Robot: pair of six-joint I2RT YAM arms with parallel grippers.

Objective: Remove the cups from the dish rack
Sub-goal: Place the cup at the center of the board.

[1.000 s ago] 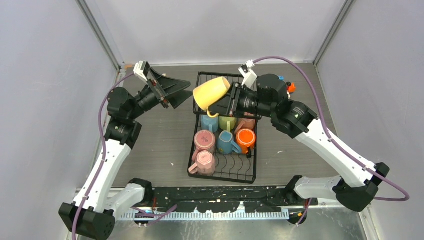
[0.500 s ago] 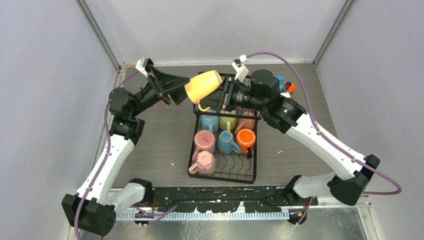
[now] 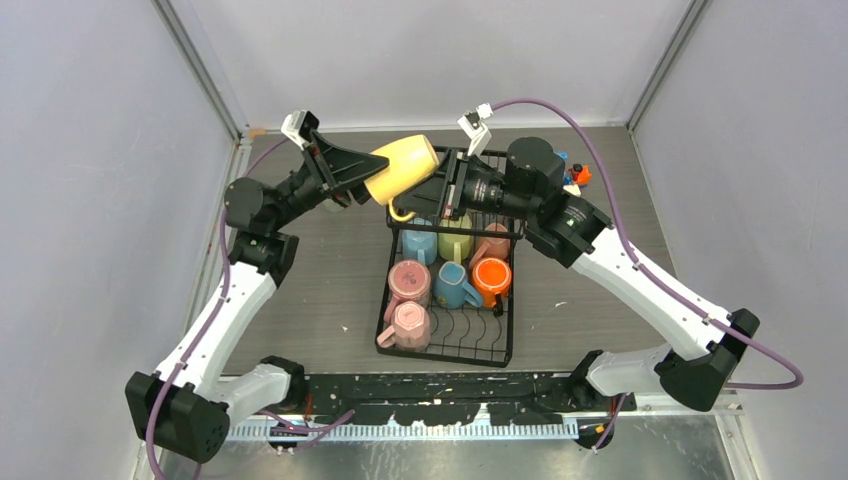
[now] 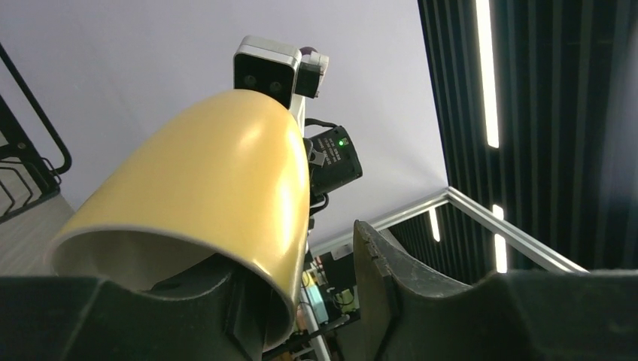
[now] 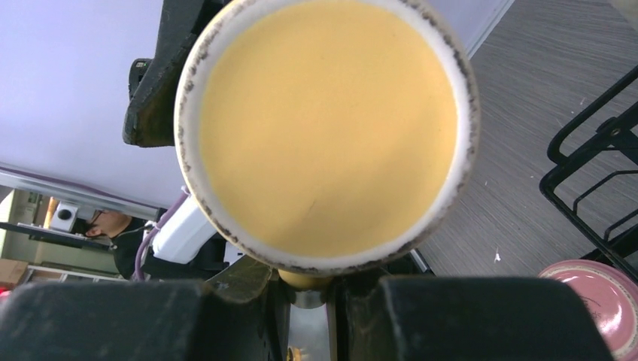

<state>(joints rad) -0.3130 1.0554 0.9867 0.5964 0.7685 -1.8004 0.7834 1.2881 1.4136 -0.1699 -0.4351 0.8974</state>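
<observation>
Here: grey wood-grain worktop (image 3: 320, 270), pale lilac walls (image 3: 90, 180); black dish rack (image 3: 460, 338) centre frame; right claw (image 3: 438, 193) clamps yellow cup (image 3: 405, 165) by handle; left claw (image 3: 362, 175) parted, straddling rim.

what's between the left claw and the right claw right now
The yellow cup, tipped sideways over the dish rack's far end: left claw at its mouth, right claw at its base. Clearest in the top external view.

yellow mug (image 3: 402, 168) | black wire dish rack (image 3: 470, 338) | pink mug (image 3: 409, 280) | blue mug (image 3: 452, 283) | orange mug (image 3: 491, 275) | grey table (image 3: 330, 270)
</observation>
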